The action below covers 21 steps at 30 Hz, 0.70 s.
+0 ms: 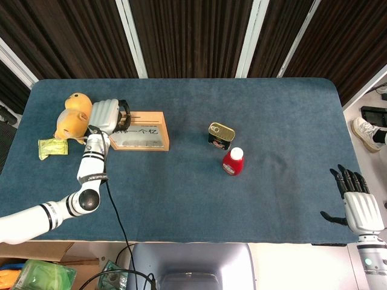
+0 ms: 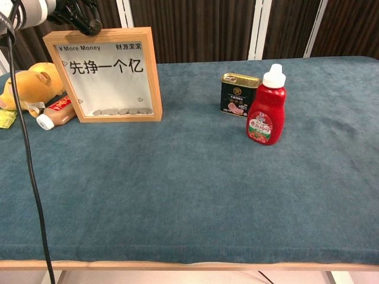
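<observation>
Head view: left hand (image 1: 107, 115) is just above the frame (image 1: 140, 134) top edge, fingers (image 1: 123, 110) curled over it; right hand (image 1: 358, 207) off the surface (image 1: 272, 121), fingers spread.

Your left arm runs from the near left corner up toward the far left, wrist straight, and your left hand (image 1: 107, 115) is curled downward with its dark fingers (image 2: 83, 23) bent over. Your right hand (image 1: 358, 205) sits off the near right edge, palm down, fingers spread apart and pointing to the far side, holding nothing.
</observation>
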Each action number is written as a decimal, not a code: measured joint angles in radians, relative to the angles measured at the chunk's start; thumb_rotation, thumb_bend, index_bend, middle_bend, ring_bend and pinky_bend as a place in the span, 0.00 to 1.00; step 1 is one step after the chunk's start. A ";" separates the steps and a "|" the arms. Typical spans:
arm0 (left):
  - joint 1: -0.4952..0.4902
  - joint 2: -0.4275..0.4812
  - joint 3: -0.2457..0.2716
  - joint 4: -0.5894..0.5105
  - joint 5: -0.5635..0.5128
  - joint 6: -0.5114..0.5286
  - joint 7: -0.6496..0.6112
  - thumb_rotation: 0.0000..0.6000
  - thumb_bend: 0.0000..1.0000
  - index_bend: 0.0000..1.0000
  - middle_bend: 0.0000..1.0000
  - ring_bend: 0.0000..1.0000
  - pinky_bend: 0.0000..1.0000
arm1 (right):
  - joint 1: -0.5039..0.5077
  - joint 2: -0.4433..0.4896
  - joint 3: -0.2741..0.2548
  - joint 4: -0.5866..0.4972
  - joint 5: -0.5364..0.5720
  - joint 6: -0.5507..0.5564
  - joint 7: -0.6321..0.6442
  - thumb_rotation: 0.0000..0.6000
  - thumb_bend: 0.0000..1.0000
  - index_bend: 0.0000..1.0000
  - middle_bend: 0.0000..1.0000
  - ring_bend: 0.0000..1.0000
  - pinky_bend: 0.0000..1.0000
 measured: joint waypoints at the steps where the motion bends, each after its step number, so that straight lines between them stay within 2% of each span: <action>1: -0.001 -0.001 0.001 0.002 0.000 0.000 0.000 1.00 0.58 0.66 1.00 1.00 1.00 | 0.000 0.000 0.000 0.000 0.000 0.000 0.000 1.00 0.16 0.00 0.00 0.00 0.03; 7: -0.004 -0.001 0.003 0.005 0.001 0.001 -0.003 1.00 0.57 0.65 1.00 1.00 1.00 | 0.000 0.000 0.001 0.000 0.003 0.000 0.001 1.00 0.16 0.00 0.00 0.00 0.03; 13: -0.004 0.003 0.007 0.003 0.003 -0.009 -0.009 1.00 0.53 0.53 1.00 1.00 1.00 | 0.000 0.001 0.001 0.000 0.003 0.000 0.001 1.00 0.16 0.00 0.00 0.00 0.03; 21: -0.004 0.007 0.011 -0.002 0.020 -0.003 -0.020 1.00 0.50 0.45 1.00 1.00 1.00 | -0.001 0.001 0.001 0.000 0.003 0.000 0.000 1.00 0.16 0.00 0.00 0.00 0.03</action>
